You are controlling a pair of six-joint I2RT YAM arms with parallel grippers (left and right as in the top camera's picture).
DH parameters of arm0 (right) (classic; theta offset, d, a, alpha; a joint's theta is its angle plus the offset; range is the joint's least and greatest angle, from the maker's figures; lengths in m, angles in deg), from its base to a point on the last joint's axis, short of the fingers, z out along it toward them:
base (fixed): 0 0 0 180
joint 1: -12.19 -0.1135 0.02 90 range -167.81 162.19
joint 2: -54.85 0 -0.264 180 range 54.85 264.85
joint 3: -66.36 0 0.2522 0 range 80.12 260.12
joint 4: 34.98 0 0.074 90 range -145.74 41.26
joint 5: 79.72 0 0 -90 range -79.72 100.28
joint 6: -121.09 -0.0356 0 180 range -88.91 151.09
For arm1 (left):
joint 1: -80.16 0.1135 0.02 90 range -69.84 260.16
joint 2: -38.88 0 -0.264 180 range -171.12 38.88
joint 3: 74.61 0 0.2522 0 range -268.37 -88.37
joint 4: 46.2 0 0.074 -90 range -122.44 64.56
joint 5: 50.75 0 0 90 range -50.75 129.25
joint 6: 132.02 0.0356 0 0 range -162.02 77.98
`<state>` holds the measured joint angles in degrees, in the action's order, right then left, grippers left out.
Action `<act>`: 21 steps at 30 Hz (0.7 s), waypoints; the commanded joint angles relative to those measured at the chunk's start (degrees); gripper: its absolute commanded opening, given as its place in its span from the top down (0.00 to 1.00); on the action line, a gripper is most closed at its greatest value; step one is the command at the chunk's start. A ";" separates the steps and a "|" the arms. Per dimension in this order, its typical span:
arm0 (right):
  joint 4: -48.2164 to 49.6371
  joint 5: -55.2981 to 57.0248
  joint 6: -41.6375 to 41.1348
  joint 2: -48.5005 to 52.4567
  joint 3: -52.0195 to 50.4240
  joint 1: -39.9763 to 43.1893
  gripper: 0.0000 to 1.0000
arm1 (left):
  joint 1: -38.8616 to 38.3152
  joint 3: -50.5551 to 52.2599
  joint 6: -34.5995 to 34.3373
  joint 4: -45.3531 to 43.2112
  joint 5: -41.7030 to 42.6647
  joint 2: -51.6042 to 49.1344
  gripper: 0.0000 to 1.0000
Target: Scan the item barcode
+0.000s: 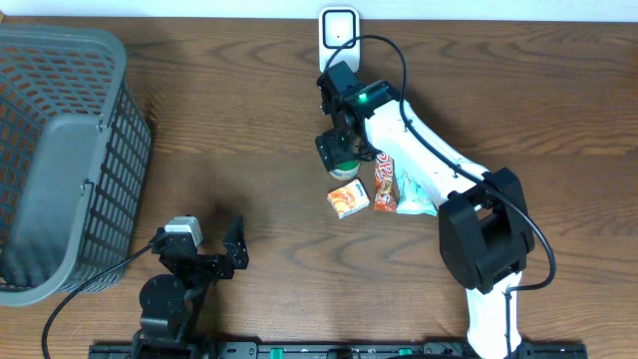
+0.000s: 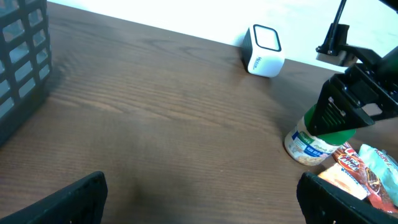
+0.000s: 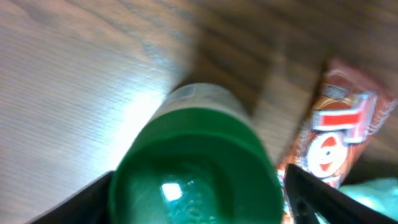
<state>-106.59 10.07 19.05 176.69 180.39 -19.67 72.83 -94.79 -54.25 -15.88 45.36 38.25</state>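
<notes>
A jar with a green lid (image 3: 193,168) sits tilted on the wooden table, with its white label showing in the left wrist view (image 2: 309,144). My right gripper (image 1: 339,150) hangs straight over the jar (image 1: 345,168), one finger on each side of the lid. The jaws are open and a narrow gap shows on the right side. The white scanner (image 1: 339,27) stands at the table's far edge, also in the left wrist view (image 2: 264,50). My left gripper (image 1: 214,251) rests open near the front edge with nothing between its fingers (image 2: 68,199).
An orange box (image 1: 348,199) lies just in front of the jar, and a red snack wrapper (image 1: 385,182) and a teal packet (image 1: 414,194) lie just right of it. A grey wire basket (image 1: 60,150) fills the left side. The right arm's black cable loops near the scanner.
</notes>
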 commanded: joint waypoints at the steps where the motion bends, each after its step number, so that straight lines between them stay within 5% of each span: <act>1: -0.04 8.79 5.31 -1.97 1.42 -1.07 0.07 | 0.15 0.74 -0.55 1.88 0.76 0.39 0.02; 6: -3.76 8.72 3.87 -2.27 5.07 -1.75 0.01 | 0.15 0.74 -0.55 1.88 0.76 0.39 0.02; 10: -11.15 8.72 -6.12 -2.36 12.72 -1.75 0.01 | 0.15 0.74 -0.55 1.88 0.76 0.39 0.02; 18: -21.55 3.08 -52.02 -2.14 18.05 -0.28 0.01 | 0.15 0.74 -0.55 1.88 0.76 0.39 0.02; 21: -21.99 1.90 -63.17 -2.01 16.96 0.07 0.01 | 0.15 0.74 -0.55 1.88 0.76 0.39 0.02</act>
<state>-128.40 14.55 -21.73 175.09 198.07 -20.50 72.83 -94.79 -54.25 -15.88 45.36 38.25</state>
